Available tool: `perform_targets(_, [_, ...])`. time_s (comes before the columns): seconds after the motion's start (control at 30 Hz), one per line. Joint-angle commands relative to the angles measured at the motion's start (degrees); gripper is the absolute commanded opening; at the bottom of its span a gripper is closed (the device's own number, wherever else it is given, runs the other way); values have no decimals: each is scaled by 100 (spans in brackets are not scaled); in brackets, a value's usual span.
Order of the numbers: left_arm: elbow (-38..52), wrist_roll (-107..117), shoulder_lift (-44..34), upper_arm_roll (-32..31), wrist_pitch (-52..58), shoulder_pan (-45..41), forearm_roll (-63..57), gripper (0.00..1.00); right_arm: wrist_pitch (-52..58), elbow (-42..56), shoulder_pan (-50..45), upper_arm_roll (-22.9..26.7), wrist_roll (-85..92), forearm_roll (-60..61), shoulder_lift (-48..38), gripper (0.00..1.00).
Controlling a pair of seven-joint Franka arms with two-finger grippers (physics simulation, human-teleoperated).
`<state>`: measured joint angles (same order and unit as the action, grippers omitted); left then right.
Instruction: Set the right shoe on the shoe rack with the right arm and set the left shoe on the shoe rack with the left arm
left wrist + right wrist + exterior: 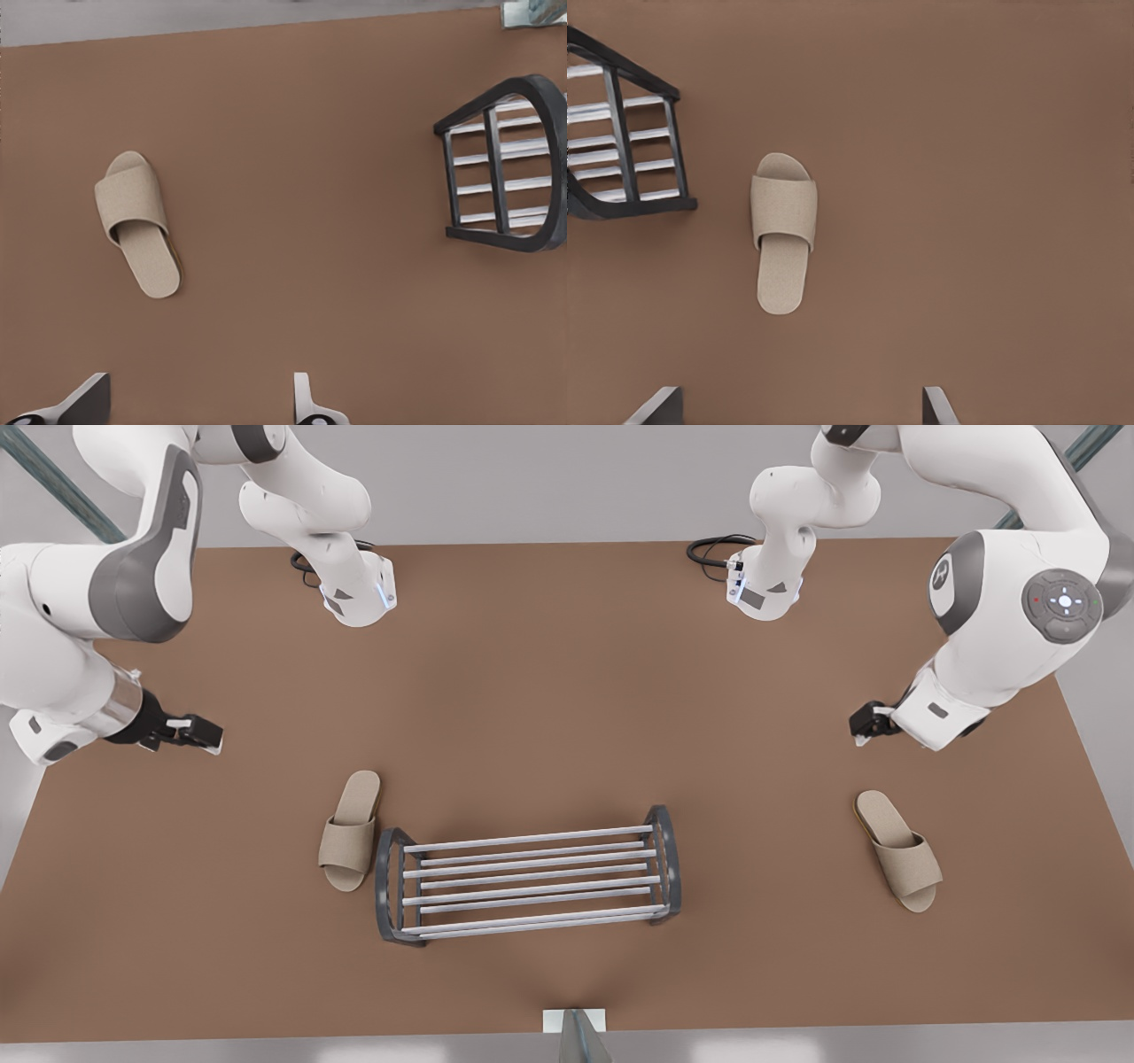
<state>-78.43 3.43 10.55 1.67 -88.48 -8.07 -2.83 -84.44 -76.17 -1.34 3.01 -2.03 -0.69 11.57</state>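
Shoe rack (pixel 529 873): dark-grey arched ends, pale silver bars.

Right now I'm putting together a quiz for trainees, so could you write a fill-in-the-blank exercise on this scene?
1. The shoe rack holds ____ slippers.
2. The slipper nearer the rack lies on the front view's ____.
3. The other slipper rests on the brown ____.
4. The left claw and the right claw both hover with their fingers ____.
Missing words: zero; left; table; open.
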Motion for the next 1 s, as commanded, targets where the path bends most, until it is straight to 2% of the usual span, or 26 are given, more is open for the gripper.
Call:
perform_targets(0.0, [-23,246,-9,0,-459,-2,-42,100,-442,32,-7,-2,-175,-27,91,100])
perform_targets(0.03, [-418,220,-166,0,-977,-2,-43,100,-591,15,-7,-20,-140,-53,100,100])
perform_targets(0.07, [-866,211,-377,0,-1513,-11,-130,100,-908,-204,28,-239,-149,-220,30,100])
perform_targets(0.1, [-1499,88,-659,-35,-1926,-54,-981,100,-1013,-381,37,-573,-140,-624,-58,100])
perform_targets(0.13, [-1702,-280,-694,-70,-2138,-81,-1510,100,-1276,-767,46,-942,-105,-1283,-163,100])
perform_targets(0.17, [-2026,-765,-694,-79,-2322,-204,-2405,100,-1549,-1373,81,-1338,-70,-1802,-304,100])
perform_targets(0.2, [-2746,-774,-852,-79,-2893,-397,-3574,100,-1751,-1734,125,-1803,-184,-2197,-305,100])
perform_targets(0.23, [-3511,-756,-1089,-79,-3473,-441,-4523,100,-2199,-2190,590,-2655,-333,-2900,-304,100])
perform_targets(0.27, [-4206,-362,-1274,-79,-4089,-476,-5631,100,-2428,-2569,564,-3069,-684,-3647,-304,100])
perform_targets(0.3, [-4514,805,-1248,-79,-4168,-626,-6458,100,-2604,-2894,564,-3272,-1246,-3991,-269,100])
perform_targets(0.33, [-5023,2116,-1300,-9,-4773,-643,-6985,100,-2894,-3438,564,-3342,-1520,-4587,-304,100])
perform_targets(0.37, [-5428,3627,-1406,114,-5108,-635,-7811,100,-3377,-4212,617,-3509,-1722,-5563,-550,100])
perform_targets(0.4, [-5709,5200,-1398,123,-5267,-635,-8198,100,-3676,-4591,617,-3509,-1898,-6047,-700,100])
perform_targets(0.47, [-6061,8716,-1301,527,-5970,-635,-10034,100,-3958,-5057,714,-3500,-2135,-7435,-788,100])
perform_targets(0.53, [-6184,10748,-1116,712,-6084,-635,-11038,100,-4002,-5487,705,-3500,-2863,-8762,-770,100])
perform_targets(0.57, [-6184,11258,-993,721,-6076,-635,-11099,100,-4011,-5689,696,-3500,-3715,-9623,-586,100])
perform_targets(0.67, [-6211,13086,-589,1222,-6120,-626,-12830,100,-4011,-6059,722,-3421,-5887,-11391,20,100])
perform_targets(0.73, [-6211,13614,-396,1362,-6120,-626,-12954,100,-3993,-6173,801,-3386,-6907,-12190,284,100])
perform_targets(0.8, [-6211,13728,-202,1600,-6085,-617,-13164,100,-4011,-6480,854,-3149,-7909,-13052,337,100])
perform_targets(0.9, [-6123,13860,79,1723,-5821,-582,-13639,100,-4019,-6481,854,-2832,-8401,-13624,680,100])
perform_targets(0.97, [-6026,14343,290,1723,-5355,-591,-14351,100,-4265,-6481,845,-2824,-8551,-13834,838,100])
